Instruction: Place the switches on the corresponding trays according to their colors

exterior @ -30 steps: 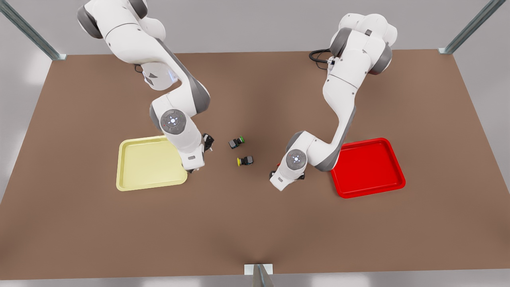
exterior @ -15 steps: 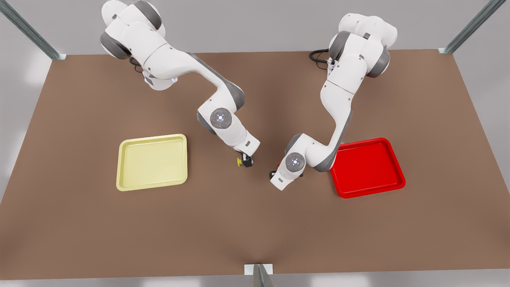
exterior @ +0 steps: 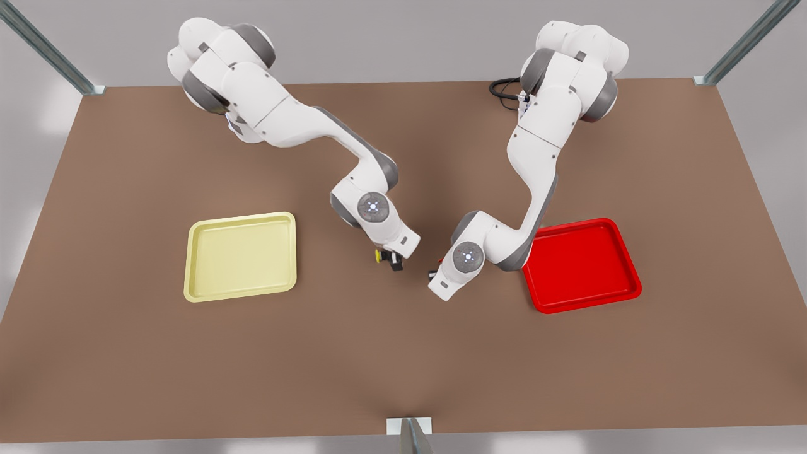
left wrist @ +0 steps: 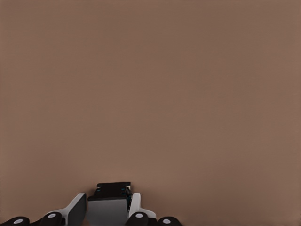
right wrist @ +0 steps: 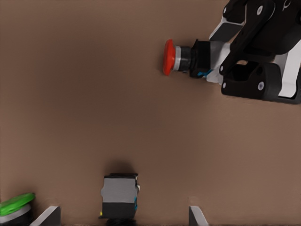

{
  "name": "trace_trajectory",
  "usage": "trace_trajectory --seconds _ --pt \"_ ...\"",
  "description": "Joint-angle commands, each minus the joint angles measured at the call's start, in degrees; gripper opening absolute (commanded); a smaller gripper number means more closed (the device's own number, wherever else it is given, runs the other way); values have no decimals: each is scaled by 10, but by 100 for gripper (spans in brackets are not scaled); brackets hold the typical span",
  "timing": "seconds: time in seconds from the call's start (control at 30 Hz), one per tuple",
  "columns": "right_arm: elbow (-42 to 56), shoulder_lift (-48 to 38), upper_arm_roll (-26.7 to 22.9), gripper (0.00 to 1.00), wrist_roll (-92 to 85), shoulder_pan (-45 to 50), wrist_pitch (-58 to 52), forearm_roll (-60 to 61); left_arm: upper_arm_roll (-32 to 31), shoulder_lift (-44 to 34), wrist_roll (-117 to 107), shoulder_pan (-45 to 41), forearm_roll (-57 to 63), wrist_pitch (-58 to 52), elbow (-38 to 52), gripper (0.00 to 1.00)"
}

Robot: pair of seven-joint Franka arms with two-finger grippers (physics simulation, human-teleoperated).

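Shifted, right hand (right wrist: pixel 122 217) gapes around yellow switch (right wrist: pixel 120 192) (left hand (left wrist: pixel 108 208) clamps red switch (right wrist: pixel 181 57); three switches (right wrist: pixel 16 203), two trays (exterior: pixel 243 255) (exterior: pixel 583 265)).

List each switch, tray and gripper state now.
Red-capped dark boxy switch: clamped in left gripper jaws.
Yellow-capped dark switch: on table, between right gripper open jaws.
Green-capped dark switch: loose on table.
Pale yellow plastic tray: no switch.
Bright red plastic tray: no switch seen.

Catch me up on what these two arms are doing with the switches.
The left gripper is shut on the red switch, between the other switches and the red tray. The right gripper hangs open over the yellow switch, a finger on either side, with the green switch close by. No switch is on the red tray or the yellow tray yet.
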Motion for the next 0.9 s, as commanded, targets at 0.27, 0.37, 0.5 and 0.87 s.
trace_trajectory --seconds 0.27,0.37,0.5,0.87 --pt "33 39 -3 100 1 9 -5 -18 0 6 0 0 -1 7 0 52" --pt "31 43 -14 100 6 19 -1 -18 0 8 0 1 -1 12 0 52" --pt "8 43 -19 100 8 16 53 -14 3 0 7 4 -1 2 0 52" --pt "-51 31 -27 100 8 19 100 -21 119 -128 318 96 -23 -176 -57 53"
